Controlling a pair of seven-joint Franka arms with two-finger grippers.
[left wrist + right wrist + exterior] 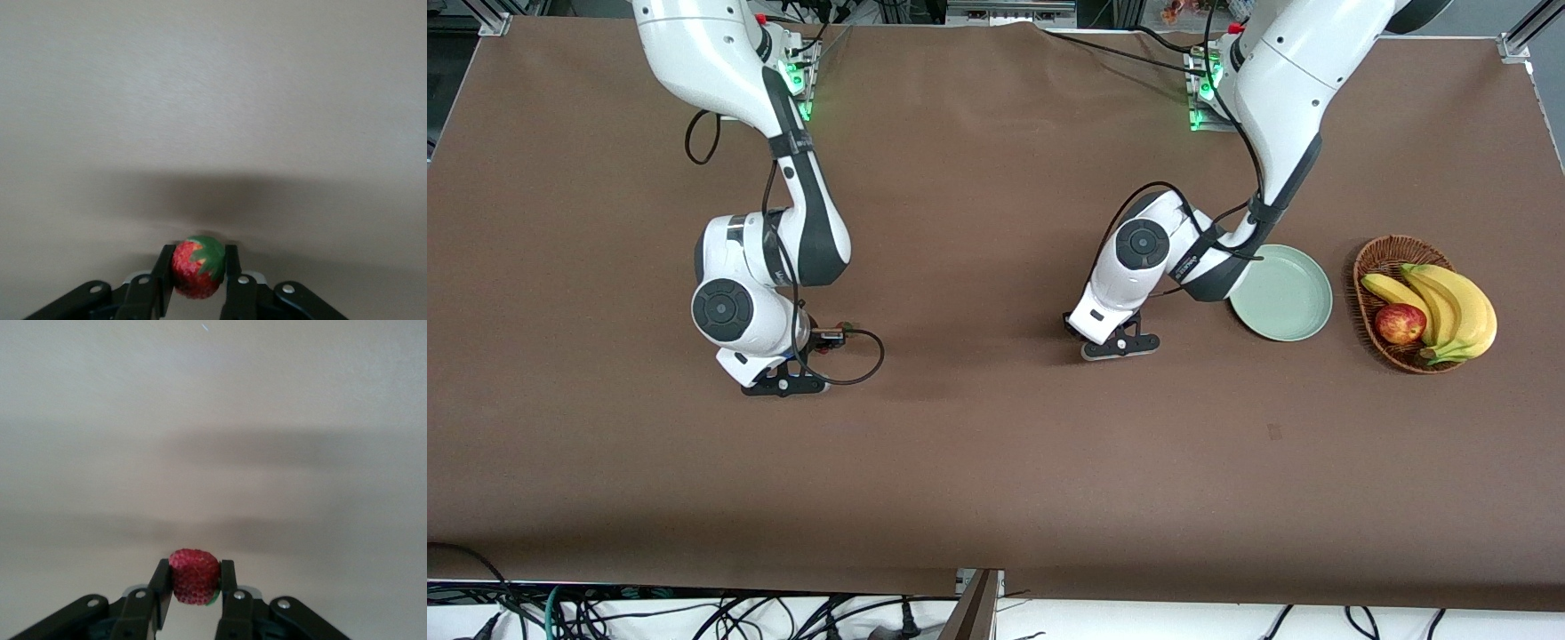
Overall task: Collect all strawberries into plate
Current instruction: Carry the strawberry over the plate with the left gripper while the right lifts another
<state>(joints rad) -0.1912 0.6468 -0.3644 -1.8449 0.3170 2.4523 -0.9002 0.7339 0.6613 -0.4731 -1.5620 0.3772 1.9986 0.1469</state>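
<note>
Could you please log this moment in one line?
left pincer: shut on strawberry | right pincer: shut on second strawberry | plate: empty

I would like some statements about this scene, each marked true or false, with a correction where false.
1. The left gripper is shut on a strawberry. True.
2. The right gripper is open, with nothing in it. False: it is shut on another strawberry.
3. A strawberry already lies in the plate. False: no berry shows in the plate.
4. The basket holds bananas and an apple. True.
5. The plate lies toward the right arm's end of the table. False: it lies toward the left arm's end, beside the basket.
</note>
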